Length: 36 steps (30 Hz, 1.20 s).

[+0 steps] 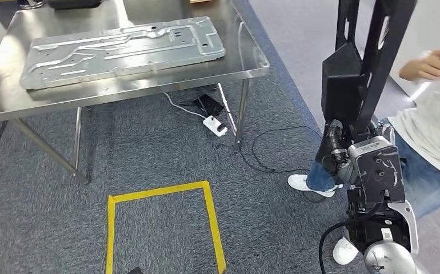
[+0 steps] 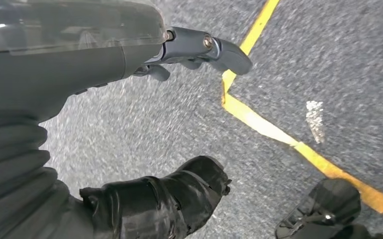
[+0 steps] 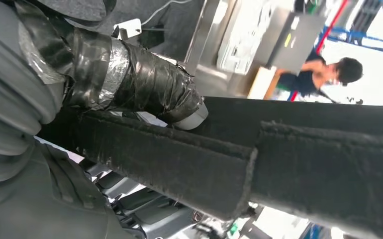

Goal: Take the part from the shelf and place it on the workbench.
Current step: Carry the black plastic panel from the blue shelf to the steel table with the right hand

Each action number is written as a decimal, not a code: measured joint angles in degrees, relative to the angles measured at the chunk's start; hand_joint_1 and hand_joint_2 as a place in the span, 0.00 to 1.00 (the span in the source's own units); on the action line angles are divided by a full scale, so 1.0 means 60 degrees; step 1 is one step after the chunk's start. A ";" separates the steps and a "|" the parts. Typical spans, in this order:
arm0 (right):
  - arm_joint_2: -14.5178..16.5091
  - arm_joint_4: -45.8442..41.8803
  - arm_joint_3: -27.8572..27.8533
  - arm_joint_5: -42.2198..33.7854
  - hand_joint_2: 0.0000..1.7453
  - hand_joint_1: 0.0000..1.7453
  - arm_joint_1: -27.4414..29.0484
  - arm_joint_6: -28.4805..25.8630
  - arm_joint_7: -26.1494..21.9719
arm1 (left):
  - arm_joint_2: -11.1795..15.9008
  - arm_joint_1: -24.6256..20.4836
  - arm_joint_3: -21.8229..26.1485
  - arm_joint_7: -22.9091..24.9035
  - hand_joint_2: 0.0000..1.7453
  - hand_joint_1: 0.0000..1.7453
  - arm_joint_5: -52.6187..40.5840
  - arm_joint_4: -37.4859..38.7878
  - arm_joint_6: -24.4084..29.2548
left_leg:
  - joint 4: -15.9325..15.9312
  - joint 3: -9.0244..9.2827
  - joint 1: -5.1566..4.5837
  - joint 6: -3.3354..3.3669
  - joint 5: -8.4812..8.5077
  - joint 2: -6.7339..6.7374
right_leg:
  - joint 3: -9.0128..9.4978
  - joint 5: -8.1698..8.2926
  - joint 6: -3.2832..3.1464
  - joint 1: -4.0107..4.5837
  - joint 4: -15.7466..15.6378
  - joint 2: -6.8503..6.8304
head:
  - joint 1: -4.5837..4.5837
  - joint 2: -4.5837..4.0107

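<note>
The right robot hand is closed around a long black part with fuzzy edges. The thumb wraps over one side of it, and the part stands tall, reaching up past the top of the head view. In the right wrist view the taped thumb presses on the dark part, so the hold looks firm.

The left robot hand hangs low over the grey carpet. It holds nothing, and its fingers look loosely spread.

The part is not on the desk yet. The desk is well off to the robot's left and ahead. A big silver plate already covers much of the top.

I think the job now is to carry the part over and set it down. To do it well, the robot should keep the part steady and not let it swing. It is long, so it could tip or bump the desk edge. A person stands very near the part, so slow moves are best. Bare metal shows along the desk's edges, a good spot to aim for. A white power strip and cables lie under the desk, near the robot's path.
</note>
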 joint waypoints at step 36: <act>-0.1612 0.0179 -0.1177 -0.0692 1.00 1.00 -0.0092 0.1207 0.2399 | -0.0023 -0.0001 0.0146 -0.0359 1.00 0.00 0.0618 0.0002 -0.0336 | -0.0178 0.0188 0.0134 0.0178 -0.0043 -0.0461 | -0.1045 -0.0920 0.0222 -0.0164 0.1863 0.1137 | 0.0081 0.0000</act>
